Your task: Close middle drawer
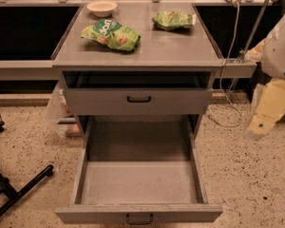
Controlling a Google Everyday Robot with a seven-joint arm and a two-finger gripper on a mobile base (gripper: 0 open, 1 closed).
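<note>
The middle drawer is pulled far out of the grey cabinet toward me. Its long shallow tray is empty and its small black bar handle is at the bottom edge of the view. Above it, the taller-fronted top drawer stands slightly open. The lowest drawer is hidden under the open one. My gripper, on a white and pale yellow arm, hangs at the right, beside the cabinet and apart from it, about level with the top drawer.
On the cabinet top lie two green snack bags and a white bowl. A cable hangs at the right. A black stand leg lies on the speckled floor at the left.
</note>
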